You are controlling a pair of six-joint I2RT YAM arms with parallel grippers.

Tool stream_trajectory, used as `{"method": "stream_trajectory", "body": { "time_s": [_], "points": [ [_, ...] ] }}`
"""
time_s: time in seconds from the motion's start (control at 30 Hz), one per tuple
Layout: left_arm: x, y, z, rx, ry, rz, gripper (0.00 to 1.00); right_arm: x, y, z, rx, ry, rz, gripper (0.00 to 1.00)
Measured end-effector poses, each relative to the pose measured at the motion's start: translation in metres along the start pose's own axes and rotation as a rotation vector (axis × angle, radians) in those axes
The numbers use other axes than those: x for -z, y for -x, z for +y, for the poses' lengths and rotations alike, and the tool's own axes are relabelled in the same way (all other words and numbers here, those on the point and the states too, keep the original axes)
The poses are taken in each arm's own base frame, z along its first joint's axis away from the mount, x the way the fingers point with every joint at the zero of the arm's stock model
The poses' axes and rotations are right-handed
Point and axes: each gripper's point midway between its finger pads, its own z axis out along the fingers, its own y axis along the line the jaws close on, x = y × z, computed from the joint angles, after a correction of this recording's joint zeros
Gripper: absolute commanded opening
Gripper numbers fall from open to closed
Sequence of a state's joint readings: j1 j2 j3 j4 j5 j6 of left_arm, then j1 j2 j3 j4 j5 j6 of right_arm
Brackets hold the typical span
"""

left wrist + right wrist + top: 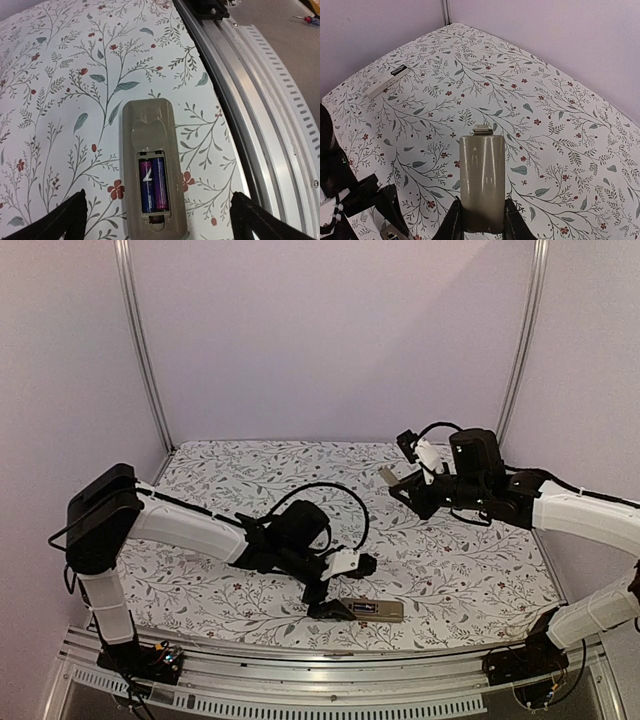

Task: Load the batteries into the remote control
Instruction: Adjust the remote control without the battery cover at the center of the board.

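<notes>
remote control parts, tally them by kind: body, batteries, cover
beige plastic remote control body, lying back-up on the table: 1
purple and blue cylindrical batteries, side by side in its open compartment: 2
beige flat plastic battery cover, off the remote and pinched in the right gripper: 1
total: 4

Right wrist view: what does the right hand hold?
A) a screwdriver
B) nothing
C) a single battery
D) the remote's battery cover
D: the right hand grips a flat beige battery cover with a latch tab at its far end, while the left wrist view shows the remote lying open with two batteries seated in its compartment.
</notes>
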State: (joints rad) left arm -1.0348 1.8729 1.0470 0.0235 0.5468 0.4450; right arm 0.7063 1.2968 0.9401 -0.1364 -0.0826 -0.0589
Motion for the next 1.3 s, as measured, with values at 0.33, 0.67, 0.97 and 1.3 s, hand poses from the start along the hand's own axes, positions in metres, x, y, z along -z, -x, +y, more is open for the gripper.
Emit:
{"method": "stream_trajectory", "body": {
  "time_s": [0.33,0.67,0.97,1.3],
  "points": [
    [-0.032,-0.027,-0.008,-0.043,-0.055,0.115,0.86,0.004,-0.015,0.002,-0.003,0.007,0.019,0.03],
    [-0.038,-0.041,-0.001,-0.074,0.015,0.199,0.46,0.008,-0.020,0.007,-0.020,0.034,0.013,0.03],
    [-0.038,-0.041,0.005,-0.096,0.039,0.209,0.36,0.011,-0.015,0.008,-0.017,0.037,-0.004,0.03],
    [-0.019,-0.055,0.030,-0.075,0.061,0.239,0.73,0.012,-0.016,0.014,-0.017,0.071,-0.001,0.02]
  ]
}}
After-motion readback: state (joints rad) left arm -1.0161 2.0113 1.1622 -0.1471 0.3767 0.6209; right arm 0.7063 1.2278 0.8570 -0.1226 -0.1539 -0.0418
